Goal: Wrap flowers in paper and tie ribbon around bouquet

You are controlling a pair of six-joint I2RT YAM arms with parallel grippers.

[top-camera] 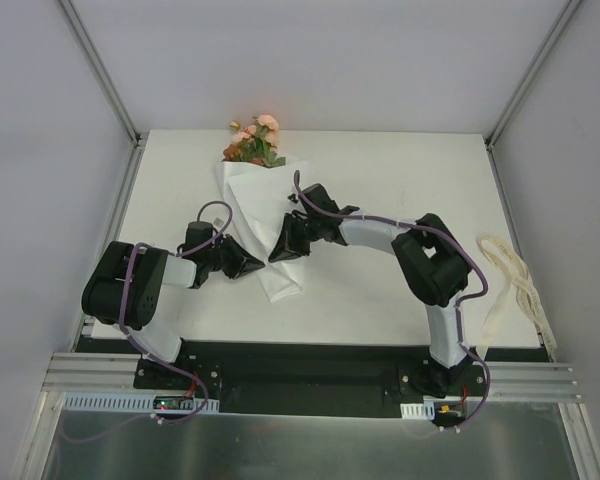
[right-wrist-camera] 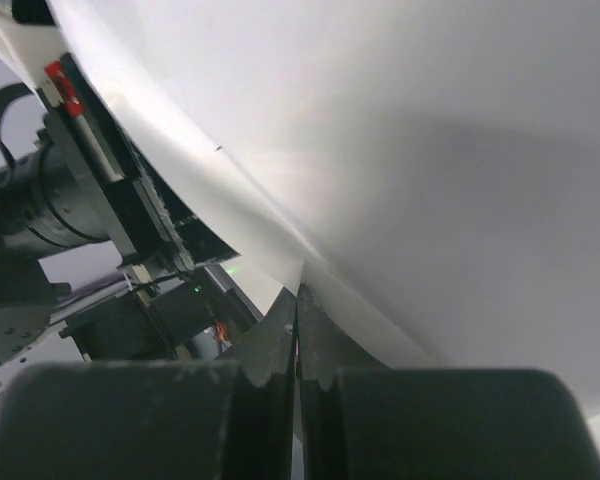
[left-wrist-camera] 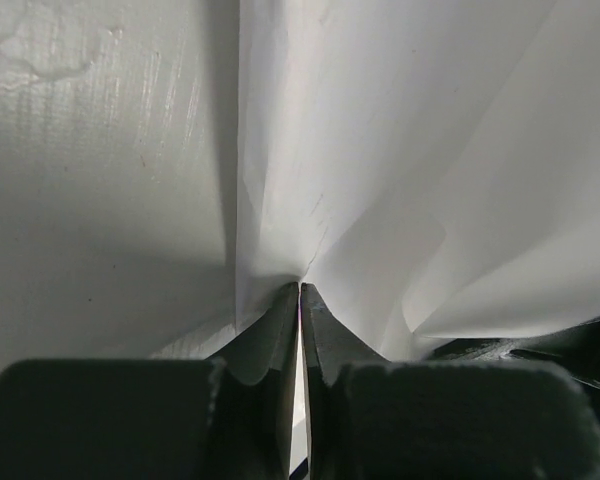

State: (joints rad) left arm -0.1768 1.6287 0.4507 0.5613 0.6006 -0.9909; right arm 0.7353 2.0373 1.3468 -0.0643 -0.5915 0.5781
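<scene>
The paper lies folded as a cone on the table, its long axis running far to near, with the flowers at its wide far end and its narrow tip toward the near edge. The left gripper reaches in low from the cone's left, and the right gripper comes in with its elbow bent out to the cone's right; each pinches a paper fold near the narrow end. The ribbon lies well right of the cone.
</scene>
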